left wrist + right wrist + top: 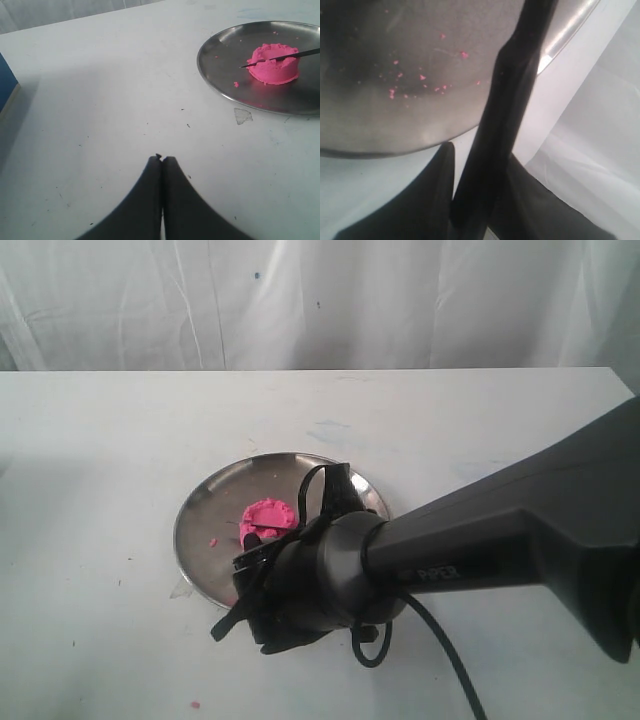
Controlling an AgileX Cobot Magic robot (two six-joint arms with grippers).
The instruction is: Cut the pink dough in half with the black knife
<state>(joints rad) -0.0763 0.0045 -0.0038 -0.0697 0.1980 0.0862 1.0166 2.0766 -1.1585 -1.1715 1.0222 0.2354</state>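
The pink dough sits as one round lump on the steel plate, a little toward the plate's middle; in the left wrist view the dough shows a dimpled top. The black knife lies across that top, its thin pointed blade resting on the lump with the tip jutting past the dough's edge. The right gripper is clamped on the knife's handle, a finger on either side, over the plate's crumb-speckled surface. The right arm reaches in over the near rim. The left gripper is pressed closed, holding nothing, over the white table, well apart from the plate.
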